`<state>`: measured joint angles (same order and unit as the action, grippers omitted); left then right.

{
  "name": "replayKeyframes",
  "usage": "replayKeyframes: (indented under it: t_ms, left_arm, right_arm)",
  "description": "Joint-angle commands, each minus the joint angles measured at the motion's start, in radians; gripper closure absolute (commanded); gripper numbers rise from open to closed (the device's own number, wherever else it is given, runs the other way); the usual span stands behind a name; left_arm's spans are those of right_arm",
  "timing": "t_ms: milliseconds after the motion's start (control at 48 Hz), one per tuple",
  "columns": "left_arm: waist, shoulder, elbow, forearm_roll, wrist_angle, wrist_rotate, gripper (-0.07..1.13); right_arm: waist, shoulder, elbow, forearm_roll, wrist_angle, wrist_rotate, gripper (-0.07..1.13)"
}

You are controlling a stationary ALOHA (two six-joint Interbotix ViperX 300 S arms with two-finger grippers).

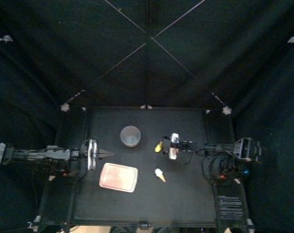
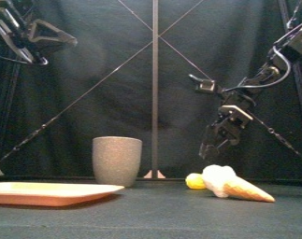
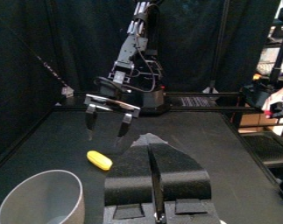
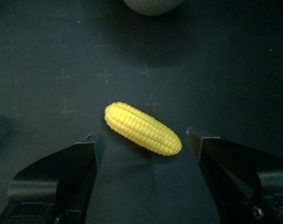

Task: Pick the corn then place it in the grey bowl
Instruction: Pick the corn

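From above the right hand (image 1: 174,148) hangs near the grey cup (image 1: 129,136); from the front the corn (image 2: 194,181) lies on the table (image 2: 140,215) by a toy cone (image 2: 235,187); the right wrist shows the hand released astride the slanted corn, so closing could spin it loose.

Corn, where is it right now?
The corn lies on the table, right of the middle, below the right gripper, whose fingers are open. The grey cup stands to its left, and the ice cream cone toy lies nearer the front.
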<state>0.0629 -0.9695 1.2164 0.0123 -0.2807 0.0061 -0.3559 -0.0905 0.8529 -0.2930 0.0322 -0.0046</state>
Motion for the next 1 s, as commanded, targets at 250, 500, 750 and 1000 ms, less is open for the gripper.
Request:
replayKeyframes:
  t_ms: [250,500,750,1000]
  left_arm:
    - [0.003,0.000,-0.015,0.002,-0.005,0.002,0.99]
    - [0.003,0.000,-0.015,0.002,-0.005,0.000,0.99]
    - [0.003,0.000,-0.014,0.002,-0.005,0.000,0.99]
    - [0.003,0.000,-0.014,0.002,-0.005,0.000,0.99]
  right_arm:
    - [-0.025,0.107,-0.081,-0.005,0.020,0.003,0.01]
    - [-0.040,0.129,-0.100,0.005,0.028,0.008,0.02]
    - [-0.038,0.144,-0.104,0.012,0.032,0.005,0.03]
    - [-0.034,0.160,-0.109,0.023,0.032,0.005,0.17]
